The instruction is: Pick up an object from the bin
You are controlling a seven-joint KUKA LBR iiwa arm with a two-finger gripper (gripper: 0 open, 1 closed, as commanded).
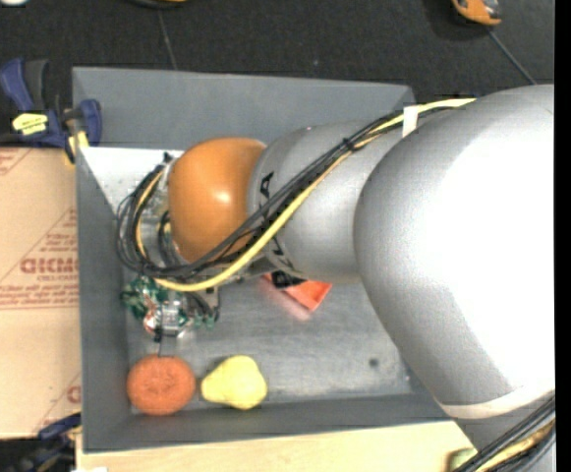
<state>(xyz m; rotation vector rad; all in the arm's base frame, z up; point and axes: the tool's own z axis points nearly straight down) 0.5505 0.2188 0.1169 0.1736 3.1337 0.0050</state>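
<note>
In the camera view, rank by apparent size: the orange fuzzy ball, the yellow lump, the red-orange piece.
1. orange fuzzy ball and yellow lump: about equal, unranked.
2. red-orange piece: smallest visible, though the arm hides part.

The grey metal bin [334, 352] has three small things on its floor. A round, fuzzy orange ball [160, 384] lies in the lower left corner of the view. A lumpy yellow thing [234, 383] lies just beside it, to its right. Near the middle lies an orange-red piece [311, 294], partly covered.
</note>
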